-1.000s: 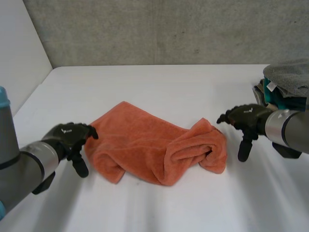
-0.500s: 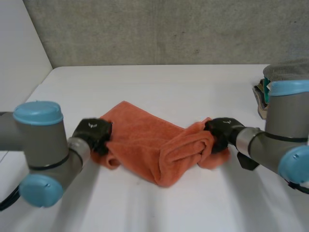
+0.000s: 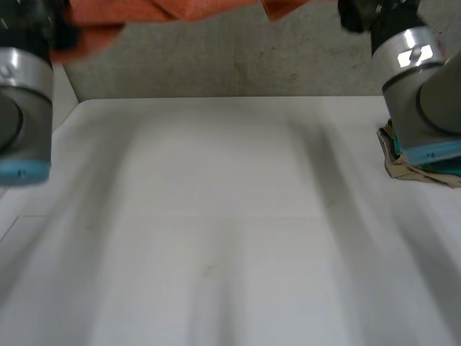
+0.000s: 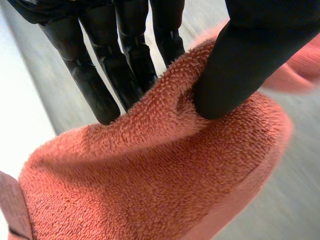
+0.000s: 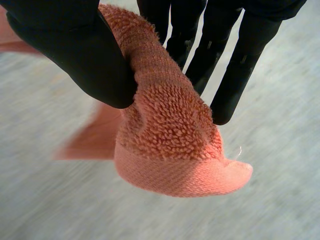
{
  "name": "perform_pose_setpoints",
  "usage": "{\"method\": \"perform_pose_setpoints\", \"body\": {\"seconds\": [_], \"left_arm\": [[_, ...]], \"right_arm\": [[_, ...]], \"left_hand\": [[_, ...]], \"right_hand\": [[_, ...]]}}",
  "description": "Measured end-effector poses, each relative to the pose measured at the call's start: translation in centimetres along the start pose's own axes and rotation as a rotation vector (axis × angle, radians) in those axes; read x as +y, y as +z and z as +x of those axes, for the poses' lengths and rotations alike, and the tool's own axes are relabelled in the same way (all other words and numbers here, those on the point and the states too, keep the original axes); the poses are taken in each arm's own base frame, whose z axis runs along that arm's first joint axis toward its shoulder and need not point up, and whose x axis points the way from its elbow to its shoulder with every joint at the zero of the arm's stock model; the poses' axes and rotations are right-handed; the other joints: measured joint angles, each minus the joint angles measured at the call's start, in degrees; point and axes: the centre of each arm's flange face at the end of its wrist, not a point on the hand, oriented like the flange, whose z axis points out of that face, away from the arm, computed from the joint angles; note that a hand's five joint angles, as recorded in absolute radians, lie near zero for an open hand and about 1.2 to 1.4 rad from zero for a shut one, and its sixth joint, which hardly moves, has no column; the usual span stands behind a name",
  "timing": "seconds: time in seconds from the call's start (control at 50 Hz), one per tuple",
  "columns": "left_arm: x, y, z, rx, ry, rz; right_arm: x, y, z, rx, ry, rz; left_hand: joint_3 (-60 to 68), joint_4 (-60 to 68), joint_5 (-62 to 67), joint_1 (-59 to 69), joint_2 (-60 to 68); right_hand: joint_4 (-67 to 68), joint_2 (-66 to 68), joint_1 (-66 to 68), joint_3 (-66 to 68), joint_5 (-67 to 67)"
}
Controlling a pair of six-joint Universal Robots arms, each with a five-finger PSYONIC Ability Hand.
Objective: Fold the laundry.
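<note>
1. Surroundings: a white table [image 3: 230, 216] stands before a grey concrete wall [image 3: 216, 58]. A pile of cloths [image 3: 414, 164] sits at the table's right edge, and my right arm [image 3: 421, 86] stands in front of it and covers its upper part.
2. Task object: the orange towel [image 3: 166, 9] hangs in the air between my two hands, high in front of the wall and well above the table.
3. My left hand [image 3: 32, 25] grips the towel's left end. In the left wrist view its thumb [image 4: 240, 65] presses a fold of the terry cloth against straight fingers [image 4: 95, 85].
4. My right hand [image 3: 364, 13] grips the towel's right end. In the right wrist view it pinches a hemmed corner between the thumb and fingers, and the hem pokes out past the fingertips.
5. Change: half a second ago the towel lay bunched on the table with my hands low at its two ends. Now both arms are raised and the towel is off the table.
</note>
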Motion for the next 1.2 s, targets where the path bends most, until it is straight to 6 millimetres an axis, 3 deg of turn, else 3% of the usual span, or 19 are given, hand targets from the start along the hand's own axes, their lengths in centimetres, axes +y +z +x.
{"method": "perform_pose_setpoints", "body": {"seconds": [0.04,0.14,0.22,0.28,0.36,0.42,0.56,0.58,0.62,0.66,0.7,0.72,0.92,1.06,1.12,1.16,1.18,1.2], "left_arm": [[1.7,-1.3,0.4,0.028,0.008,-0.076],[8.1,-7.6,2.0,0.145,0.063,-0.360],[11.0,-12.0,3.1,0.228,0.110,-0.512],[12.2,-14.9,3.7,0.288,0.138,-0.601],[11.9,-18.4,4.5,0.367,0.161,-0.701],[10.9,-19.8,4.7,0.400,0.166,-0.739],[5.9,-23.3,4.1,0.483,0.169,-0.868],[5.4,-23.6,4.0,0.494,0.168,-0.884],[4.3,-24.0,3.7,0.518,0.166,-0.916],[3.4,-24.1,3.3,0.533,0.161,-0.939],[2.7,-23.7,2.8,0.535,0.153,-0.954],[2.5,-23.4,2.5,0.529,0.149,-0.955],[3.4,-16.9,-1.7,0.322,0.123,-0.877],[5.2,-14.3,-2.7,0.267,0.120,-0.837],[7.2,-13.0,-2.2,0.279,0.122,-0.822],[7.8,-12.7,-2.0,0.287,0.123,-0.821],[8.8,-12.2,-1.5,0.301,0.127,-0.824],[9.4,-11.9,-1.3,0.310,0.130,-0.828]], "right_arm": [[1.2,-0.8,-0.6,-0.031,0.009,-0.068],[6.7,-4.9,-2.9,-0.147,0.016,-0.379],[10.1,-8.2,-4.5,-0.229,-0.016,-0.572],[11.8,-10.3,-5.1,-0.279,-0.050,-0.683],[12.9,-12.8,-5.2,-0.337,-0.092,-0.809],[12.8,-13.5,-5.0,-0.353,-0.103,-0.849],[10.2,-14.3,-3.8,-0.367,-0.132,-0.878],[9.8,-14.3,-3.7,-0.368,-0.140,-0.874],[9.1,-14.4,-3.5,-0.373,-0.160,-0.866],[8.5,-14.5,-3.3,-0.383,-0.185,-0.860],[8.0,-14.8,-3.2,-0.402,-0.217,-0.863],[7.8,-14.9,-3.1,-0.412,-0.231,-0.867],[6.4,-18.4,-1.4,-0.553,-0.353,-1.021],[5.5,-20.6,-0.4,-0.654,-0.388,-1.107],[5.1,-20.5,0.1,-0.670,-0.400,-1.084],[5.0,-20.4,0.1,-0.666,-0.400,-1.078],[4.9,-19.7,0.5,-0.626,-0.391,-1.041],[4.9,-19.3,0.6,-0.603,-0.383,-1.024]], "left_hand": [[0.0,0.0,0.0,0.0,0.0],[0.0,0.0,0.0,0.0,0.0],[0.0,0.0,0.0,0.0,0.1],[0.0,0.0,0.0,0.0,0.1],[0.0,0.0,0.0,0.0,0.1],[0.0,0.0,0.0,0.0,0.1],[-1.3,-0.8,-0.6,-0.8,-1.3],[-2.6,-2.0,-1.4,-1.7,-2.6],[-18.1,-18.7,-15.4,-17.5,-18.6],[-22.4,-23.1,-19.5,-22.2,-22.9],[-40.9,-42.1,-38.3,-40.1,-41.5],[-43.3,-44.5,-40.7,-41.2,-43.8],[-53.0,-54.1,-50.7,-49.8,-53.5],[-53.0,-54.1,-50.7,-49.8,-53.5],[-53.0,-54.1,-50.6,-49.8,-53.5],[-53.0,-54.1,-50.7,-49.8,-53.5],[-53.0,-54.0,-50.5,-49.7,-53.5],[-52.9,-53.8,-50.3,-49.5,-53.4]], "right_hand": [[0.0,0.0,0.0,0.0,0.0],[0.0,0.0,0.0,0.0,0.0],[0.0,0.0,0.0,0.0,0.0],[0.0,0.0,0.0,0.0,0.0],[0.0,0.0,0.0,0.0,0.0],[0.0,0.0,0.0,0.0,0.0],[0.0,0.0,0.0,0.0,0.0],[0.0,0.0,0.0,0.0,0.0],[0.0,0.0,0.0,0.0,0.0],[0.0,0.0,0.0,0.0,0.0],[0.0,0.0,0.0,0.0,0.0],[0.0,0.0,0.0,0.0,0.0],[0.0,0.0,0.0,0.0,0.0],[-0.6,-0.2,0.0,-0.5,-0.3],[-27.1,-26.7,-25.1,-26.8,-26.5],[-31.7,-31.3,-29.6,-31.3,-31.3],[-45.4,-44.6,-41.4,-44.7,-44.8],[-47.8,-46.3,-43.3,-47.0,-47.8]]}}
